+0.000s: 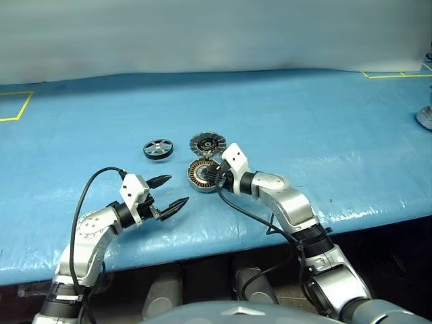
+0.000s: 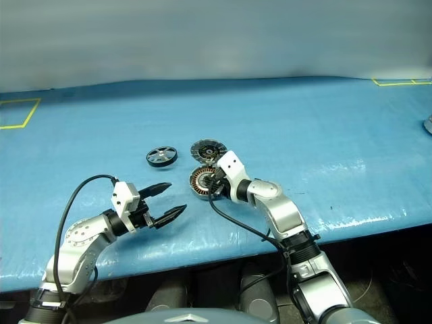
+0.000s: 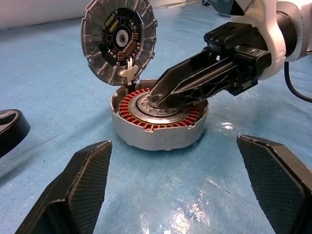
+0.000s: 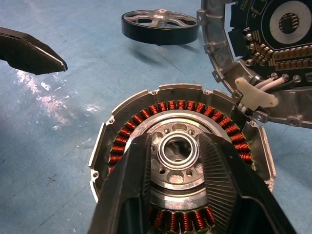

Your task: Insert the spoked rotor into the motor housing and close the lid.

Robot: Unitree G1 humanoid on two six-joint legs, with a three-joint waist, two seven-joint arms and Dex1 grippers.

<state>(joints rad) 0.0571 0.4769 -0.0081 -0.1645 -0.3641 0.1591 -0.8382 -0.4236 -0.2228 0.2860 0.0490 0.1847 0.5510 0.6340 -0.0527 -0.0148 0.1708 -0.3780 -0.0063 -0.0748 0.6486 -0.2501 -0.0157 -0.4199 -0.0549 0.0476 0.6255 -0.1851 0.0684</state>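
On the blue bench (image 1: 324, 135) the motor housing (image 3: 158, 122) sits with its lid (image 3: 119, 39) up, the spoked rotor (image 1: 158, 149) just beside — right gripper (image 4: 175, 151) slightly parted over its hub, holding nothing; left gripper (image 1: 169, 192) wide open.

The right gripper (image 4: 178, 161) sits over the motor housing (image 1: 202, 175), the raised lid (image 1: 207, 143) walling its twelve o'clock side; nine o'clock lies clear.

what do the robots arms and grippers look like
Both arms are silver-grey metal segments with black joints. Each wrist carries a white block, and a black cable loops from it back along the arm. The left gripper and right gripper each have two black tapered fingers; the left's fingers have finely textured pads.
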